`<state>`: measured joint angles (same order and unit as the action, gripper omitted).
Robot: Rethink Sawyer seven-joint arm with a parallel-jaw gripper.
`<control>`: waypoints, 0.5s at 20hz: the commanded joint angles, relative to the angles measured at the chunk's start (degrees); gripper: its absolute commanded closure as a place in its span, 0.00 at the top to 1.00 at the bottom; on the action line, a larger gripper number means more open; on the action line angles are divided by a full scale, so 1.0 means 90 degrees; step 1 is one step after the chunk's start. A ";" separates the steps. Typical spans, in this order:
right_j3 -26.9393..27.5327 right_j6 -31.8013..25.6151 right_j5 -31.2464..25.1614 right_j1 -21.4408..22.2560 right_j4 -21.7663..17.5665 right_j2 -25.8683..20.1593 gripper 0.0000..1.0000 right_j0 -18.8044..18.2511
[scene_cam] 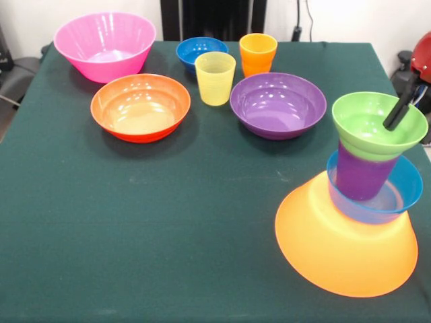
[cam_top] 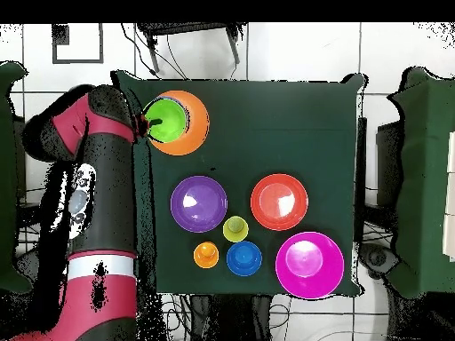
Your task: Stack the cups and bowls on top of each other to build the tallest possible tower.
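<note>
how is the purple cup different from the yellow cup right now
The purple cup sits in the tower, inside the light blue bowl with the green bowl on top; the yellow cup stands alone on the table, uncovered. Both are upright, tapered and handleless.

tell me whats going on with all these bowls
A red robot arm is building a tower at one corner of the green table: an upturned yellow-orange bowl, a light blue bowl, a purple cup and a green bowl on top. Its tool reaches into the green bowl. Still loose are the pink bowl, orange-red bowl, purple bowl, dark blue bowl, yellow cup and orange cup.
</note>
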<state>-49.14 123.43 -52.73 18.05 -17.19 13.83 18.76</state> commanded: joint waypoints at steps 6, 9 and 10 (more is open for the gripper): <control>-0.1080 -0.1325 -0.0160 0.0451 -0.0037 -0.0854 1.00 -0.0245; -0.1237 -0.1504 -0.0165 0.0602 0.0105 -0.1093 1.00 -0.0394; -0.1251 -0.1525 -0.0207 0.0626 0.0125 -0.1144 1.00 -0.0416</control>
<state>-52.38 123.43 -52.73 21.23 -16.74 12.63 18.08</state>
